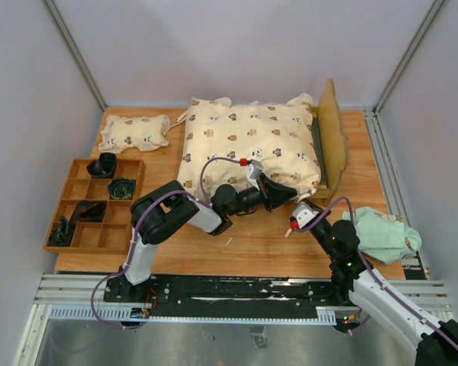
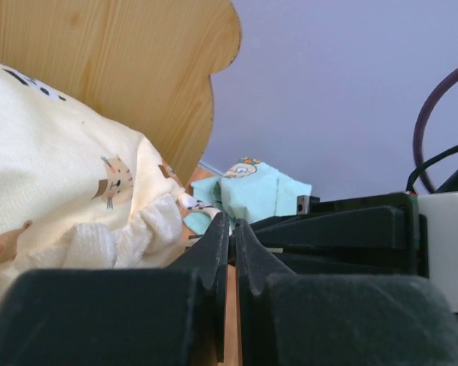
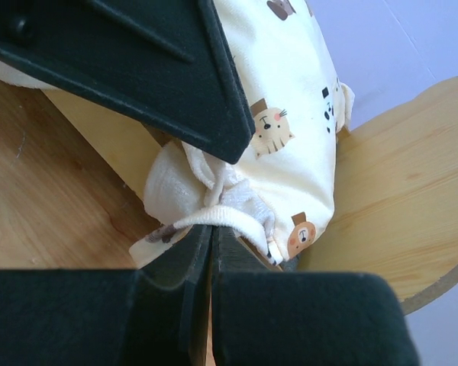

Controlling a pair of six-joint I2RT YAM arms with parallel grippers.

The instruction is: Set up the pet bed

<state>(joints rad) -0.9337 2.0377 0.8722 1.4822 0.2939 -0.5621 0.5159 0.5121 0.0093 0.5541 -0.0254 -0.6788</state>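
The pet bed stands upright, its wavy headboard (image 1: 332, 130) at the right; the headboard also shows in the left wrist view (image 2: 137, 61) and the right wrist view (image 3: 412, 206). The cream bear-print quilt (image 1: 252, 141) covers the frame and hides most of the grey base. My left gripper (image 1: 288, 192) is shut and empty at the quilt's (image 2: 53, 168) near right corner, its tips (image 2: 230, 221) just past the ruffle. My right gripper (image 1: 305, 207) sits just below that corner. Its jaws (image 3: 214, 227) are shut at the white ruffle of the quilt (image 3: 290, 91).
A small matching pillow (image 1: 133, 131) lies at the back left. A wooden compartment tray (image 1: 99, 248) with dark items stands at the left. A mint green cloth (image 1: 382, 232) lies at the right edge, also in the left wrist view (image 2: 259, 194). The left finger (image 3: 153, 53) hangs over the right wrist view.
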